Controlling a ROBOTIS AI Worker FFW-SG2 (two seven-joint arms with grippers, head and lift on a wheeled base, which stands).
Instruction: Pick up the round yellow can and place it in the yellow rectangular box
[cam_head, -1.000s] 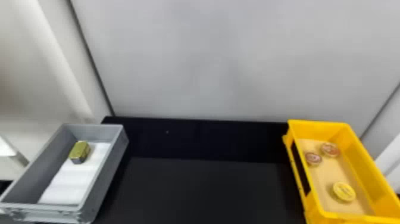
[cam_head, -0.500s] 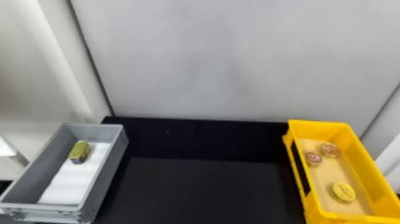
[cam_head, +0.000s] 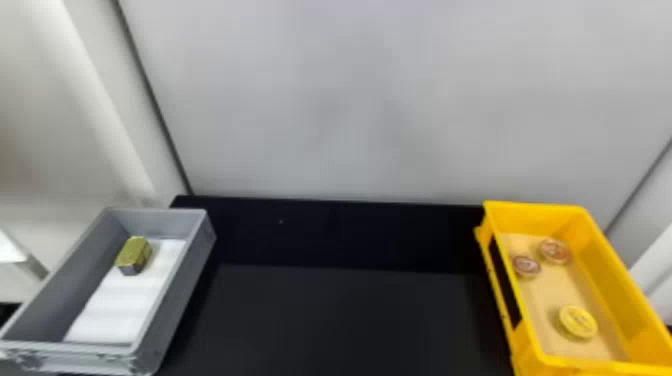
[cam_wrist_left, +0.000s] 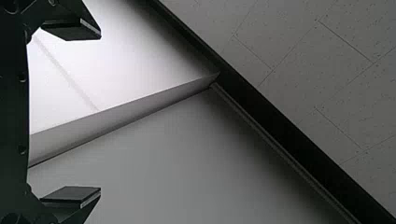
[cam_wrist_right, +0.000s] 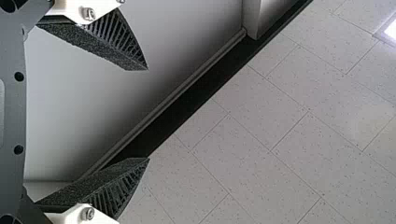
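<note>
The head view shows you the round yellow can (cam_head: 578, 322) inside the yellow rectangular box (cam_head: 537, 216); the wrist views, your left tool (cam_wrist_left: 100, 113) and right tool (cam_wrist_right: 148, 114), wide open, empty.

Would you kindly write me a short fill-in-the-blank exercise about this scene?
The round yellow can lies inside the rectangular plastic box whose colour is ____. Farther from the robot in that box lie round reddish-brown cans, and they number ____. The gold-topped, dark-sided block sits in the plastic bin whose colour is ____. With fingers apart, the left gripper and the right gripper are both ____, not shut.

Missing words: yellow; two; grey; open.
</note>
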